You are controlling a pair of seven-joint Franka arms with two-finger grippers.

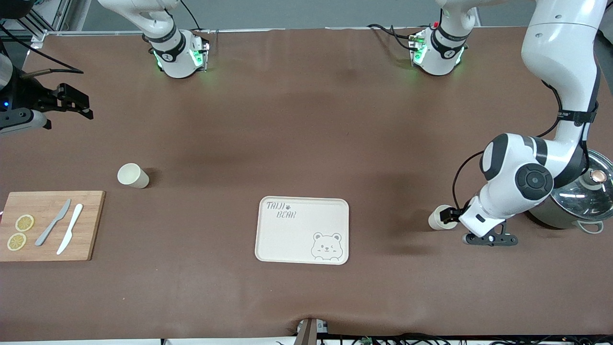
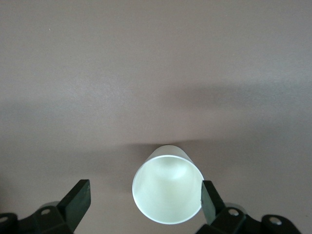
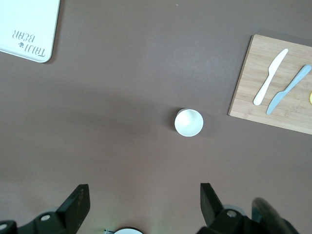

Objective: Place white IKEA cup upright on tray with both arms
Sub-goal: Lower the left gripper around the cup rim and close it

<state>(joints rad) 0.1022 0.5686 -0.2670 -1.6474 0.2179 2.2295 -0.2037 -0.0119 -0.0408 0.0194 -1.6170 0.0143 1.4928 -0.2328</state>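
- The left gripper (image 1: 448, 218) is sitting low at the table toward the left arm's end, its fingers spread wide apart on either side of a white cup (image 1: 438, 217) that is standing upright.
- In the left wrist view that cup (image 2: 168, 191) is showing its open mouth between the two black fingers (image 2: 210, 201); one finger is sitting right at the rim, the other is standing clear of it, and nothing is being squeezed.
- A steel pot with a glass lid (image 1: 582, 199) is sitting just beside the left arm's wrist, at that same end of the table.
- The right gripper (image 1: 72, 103) is hanging in the air over bare table at the right arm's end, with its fingers (image 3: 78, 207) standing apart and holding nothing.
- A second white cup (image 1: 132, 175) is standing upright on the table near the wooden board (image 1: 50, 225), farther from the front camera than the board.
- The board is carrying two knives, one grey (image 1: 52, 223) and one white (image 1: 70, 235), and two lemon slices (image 1: 20, 232).
- The tray (image 1: 302, 230) with the bear drawing is lying flat in the middle of the table, between the two cups and well apart from each.
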